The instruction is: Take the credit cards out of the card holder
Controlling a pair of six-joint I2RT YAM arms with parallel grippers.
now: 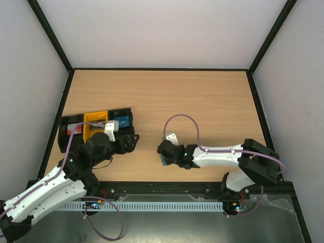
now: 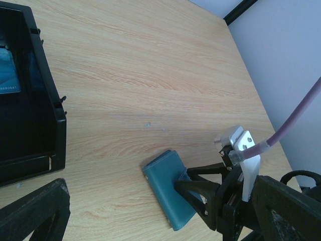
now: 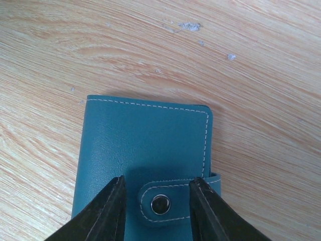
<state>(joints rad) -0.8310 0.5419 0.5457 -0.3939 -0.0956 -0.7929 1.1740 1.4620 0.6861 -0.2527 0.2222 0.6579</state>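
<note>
Left wrist: blue card (image 2: 7, 70) inside black tray (image 2: 50, 118).

Teal card holder (image 3: 145, 150) lies flat on the wood table (image 3: 251, 75), folded shut, white stitching round the edge, tab snapped down, metal stud showing.

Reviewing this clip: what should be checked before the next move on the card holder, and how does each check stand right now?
1. Card holder lies flat on the table, apart from the black tray: ok.
2. Snap tab undone: not ok, it is fastened and the holder is closed.
3. Right gripper lined up at the tab, jaws apart, holding nothing: ok.
4. Left gripper open and free to help: ok, it sits beside the tray.
5. Cards present inside the holder: cannot tell, the cover hides them.
</note>
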